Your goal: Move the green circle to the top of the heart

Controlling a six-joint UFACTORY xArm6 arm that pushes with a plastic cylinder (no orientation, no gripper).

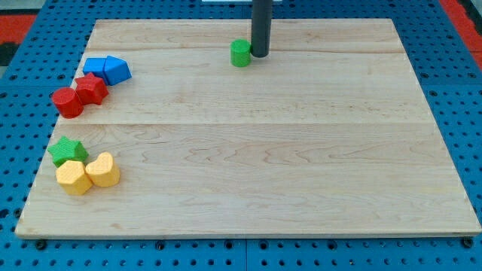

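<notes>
The green circle point(240, 53) sits near the view's top, a little left of centre, on the wooden board point(301, 150). My tip point(260, 54) stands right next to it on its right side, touching or nearly touching. The yellow heart point(103, 169) lies at the view's lower left, far from the green circle.
A yellow hexagon point(73, 178) sits left of the heart, with a green star point(68, 151) just above them. A red circle point(67, 102), a red star point(91, 89) and two blue blocks point(107, 69) cluster at the upper left. Blue pegboard surrounds the board.
</notes>
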